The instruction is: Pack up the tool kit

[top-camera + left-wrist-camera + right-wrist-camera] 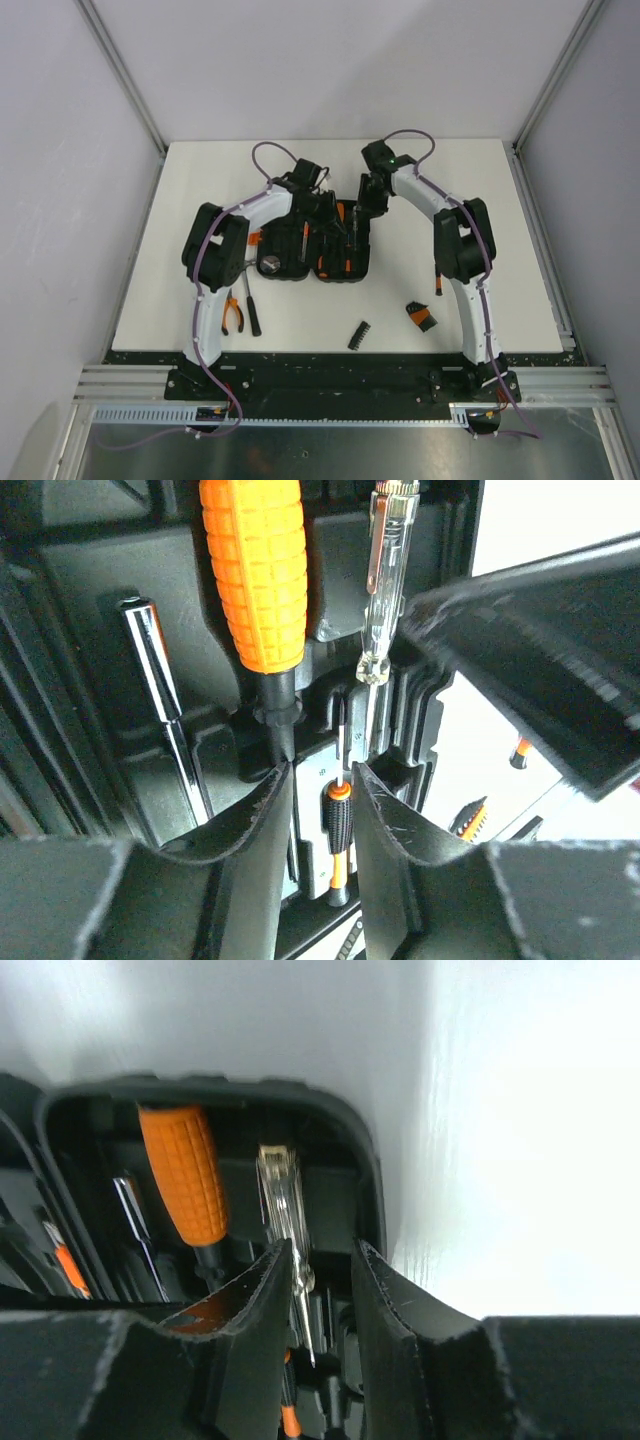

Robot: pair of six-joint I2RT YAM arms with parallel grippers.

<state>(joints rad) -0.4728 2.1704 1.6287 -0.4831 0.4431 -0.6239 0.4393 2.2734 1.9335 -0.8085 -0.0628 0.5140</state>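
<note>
White table, grey walls | tool kit open | left claw, right claw apart

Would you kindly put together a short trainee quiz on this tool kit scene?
1. True or false: the pliers already lie inside the tool kit case.
2. Which tool shows in the gap between the fingers of the right gripper in its wrist view? A) the clear-handled tester screwdriver B) a hammer C) a tape measure
3. Fill in: the large screwdriver stowed in the case has a ____ handle.

Key: 1 false, they lie on the table outside the case. 2 A. 3 orange.
</note>
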